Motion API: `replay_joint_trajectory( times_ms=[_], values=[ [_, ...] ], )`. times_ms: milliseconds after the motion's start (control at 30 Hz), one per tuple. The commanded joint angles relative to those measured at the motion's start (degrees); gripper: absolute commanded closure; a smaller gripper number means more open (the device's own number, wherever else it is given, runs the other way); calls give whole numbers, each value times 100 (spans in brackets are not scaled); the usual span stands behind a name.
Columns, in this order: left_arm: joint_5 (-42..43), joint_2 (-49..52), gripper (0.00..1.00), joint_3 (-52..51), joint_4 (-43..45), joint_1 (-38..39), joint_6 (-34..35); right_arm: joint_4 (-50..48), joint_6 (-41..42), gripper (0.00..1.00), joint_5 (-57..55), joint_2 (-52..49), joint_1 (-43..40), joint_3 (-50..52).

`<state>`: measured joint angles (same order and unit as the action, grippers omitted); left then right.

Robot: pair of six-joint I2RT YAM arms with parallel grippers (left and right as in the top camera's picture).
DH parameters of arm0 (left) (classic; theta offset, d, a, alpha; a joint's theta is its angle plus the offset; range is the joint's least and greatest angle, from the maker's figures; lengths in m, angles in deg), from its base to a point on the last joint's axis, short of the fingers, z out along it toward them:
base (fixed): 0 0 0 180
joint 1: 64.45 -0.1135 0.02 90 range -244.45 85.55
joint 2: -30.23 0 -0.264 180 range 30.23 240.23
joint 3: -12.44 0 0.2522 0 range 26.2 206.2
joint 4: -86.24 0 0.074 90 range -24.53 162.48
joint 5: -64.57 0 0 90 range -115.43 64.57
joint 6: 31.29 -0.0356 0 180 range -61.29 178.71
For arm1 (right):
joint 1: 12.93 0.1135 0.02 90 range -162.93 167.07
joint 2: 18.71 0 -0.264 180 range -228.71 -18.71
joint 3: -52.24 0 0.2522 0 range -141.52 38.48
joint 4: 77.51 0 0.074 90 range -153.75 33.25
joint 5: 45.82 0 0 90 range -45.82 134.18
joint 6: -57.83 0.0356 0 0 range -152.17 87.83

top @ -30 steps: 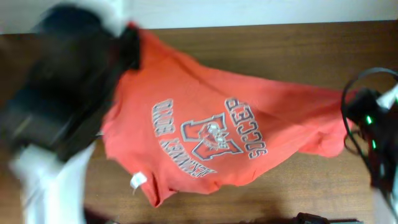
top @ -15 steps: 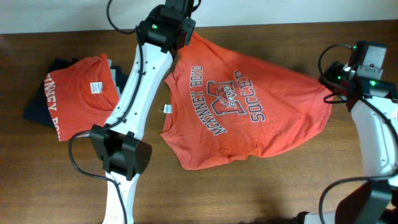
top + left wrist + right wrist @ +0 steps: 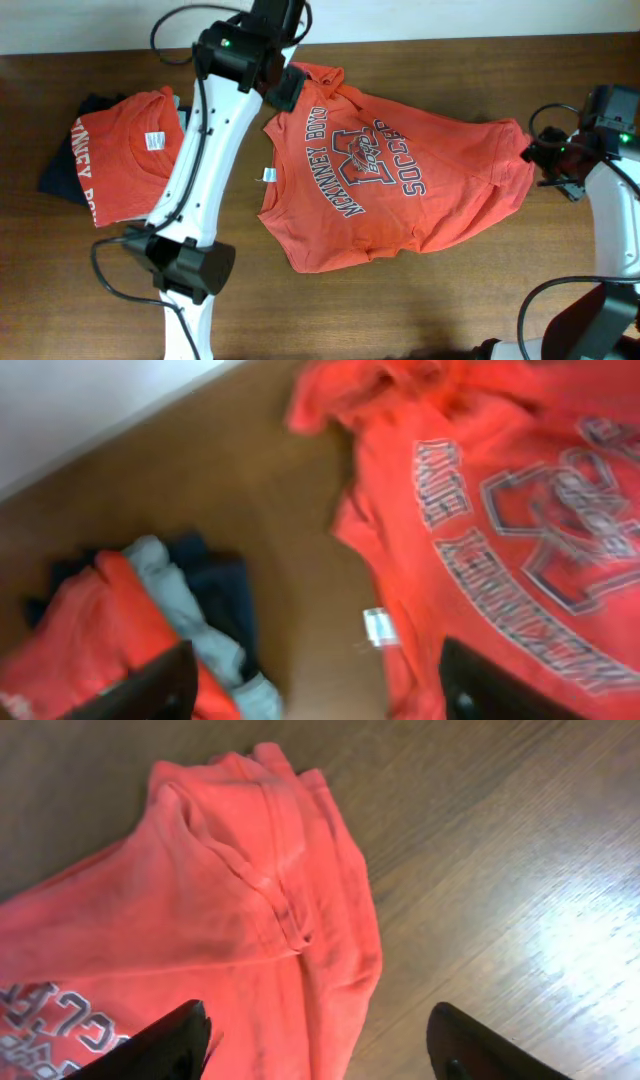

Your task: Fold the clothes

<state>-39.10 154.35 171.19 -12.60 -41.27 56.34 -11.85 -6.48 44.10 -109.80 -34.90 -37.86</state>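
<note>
An orange-red T-shirt (image 3: 390, 190) with "McKinney Boyd Soccer" lettering lies spread and rumpled, print up, on the brown table (image 3: 450, 310). Its white neck tag (image 3: 268, 176) points left. My left gripper (image 3: 284, 86) hovers open at the shirt's upper-left sleeve; in the left wrist view it (image 3: 320, 695) holds nothing, with bare wood and the tag (image 3: 378, 626) below and the shirt (image 3: 500, 510) to the right. At the shirt's bottom hem, my right gripper (image 3: 545, 163) is also open. In the right wrist view it (image 3: 320, 1050) stands empty over the bunched hem (image 3: 240, 890).
At the left sits a pile: another orange-red T-shirt (image 3: 115, 150) folded on top of navy (image 3: 60, 175) and pale grey garments (image 3: 190, 610). My left arm's white link (image 3: 190, 170) crosses between the pile and the spread shirt. Cables (image 3: 545, 100) loop near the right arm.
Both grippers have opened and let go of the shirt's sleeve and hem. The shirt, stretched between them before, now lies slack on the table. The right gripper has moved down toward the table.
</note>
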Motion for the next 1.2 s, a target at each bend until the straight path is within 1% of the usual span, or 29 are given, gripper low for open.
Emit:
replay_joint_trajectory(
  times_ms=[0,100,167,200,233,300,367,500,533,667,800,900,967,1100,1167],
  values=[
    [732,-94,43,-208,-273,0,304,68,-133,31,557,-133,-57,114],
    [756,-81,71,-793,-212,0,302,114,-186,31,765,-227,-44,116],
    [905,-81,85,-1335,-74,2,221,125,-188,31,763,-229,-44,116],
    [1128,-81,91,-1606,20,2,37,129,-186,31,767,-229,-44,116],
    [1456,-81,95,-1923,155,2,-247,129,-186,31,780,-229,-44,116],
    [2046,-81,99,-2529,448,2,-796,142,-186,31,800,-229,-44,116],
    [2319,-81,99,-3095,785,7,-1169,146,-186,30,861,-229,-44,116],
    [2354,-81,99,-4089,1554,57,-1528,125,-186,30,870,-229,-44,116],
    [2354,-81,99,-4450,1884,74,-1615,122,-186,30,868,-229,-44,116],
    [2302,-79,99,-5182,2730,66,-1620,122,-186,30,868,-229,-44,116],
    [1985,-28,99,-5657,3401,55,-1609,125,-186,30,868,-229,-44,116],
    [1644,153,99,-5764,3777,24,-1482,125,-186,30,863,-229,-44,116],
    [1300,278,100,-5764,4015,-17,-1266,125,-186,30,863,-229,-44,116],
    [455,481,100,-5744,4868,-264,-514,125,-184,31,866,-229,-44,116],
    [398,612,99,-5637,5431,-498,-291,127,-184,30,866,-229,-44,116]
  ],
)
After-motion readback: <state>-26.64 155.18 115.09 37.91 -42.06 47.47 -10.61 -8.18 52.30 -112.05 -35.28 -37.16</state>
